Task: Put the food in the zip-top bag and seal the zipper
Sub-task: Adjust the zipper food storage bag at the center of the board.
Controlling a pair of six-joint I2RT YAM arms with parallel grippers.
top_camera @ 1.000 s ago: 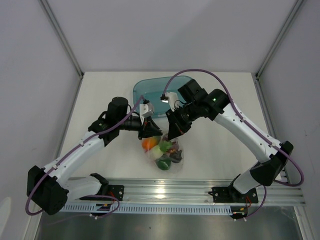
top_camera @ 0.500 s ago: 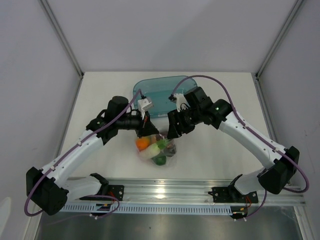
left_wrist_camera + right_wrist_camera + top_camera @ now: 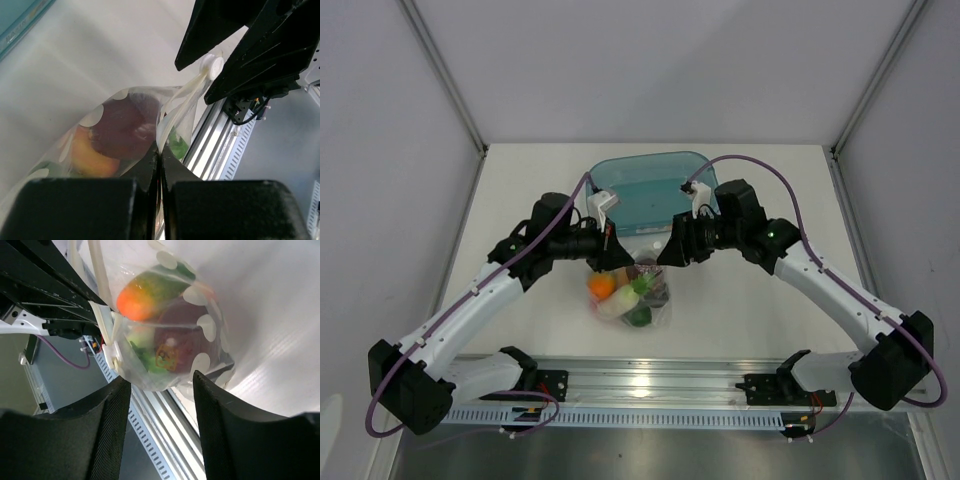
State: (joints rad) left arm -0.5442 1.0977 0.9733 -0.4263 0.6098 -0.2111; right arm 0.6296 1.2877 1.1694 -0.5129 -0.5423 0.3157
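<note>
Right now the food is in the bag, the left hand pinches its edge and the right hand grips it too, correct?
No: the right hand is open, gripping nothing; the right wrist view shows it. Food is in the bag, left hand pinching its edge.

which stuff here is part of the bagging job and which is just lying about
In the job: zip-top bag, food inside it, zipper, left gripper pinching the bag's edge.
Lying about: teal tub, metal rail.
</note>
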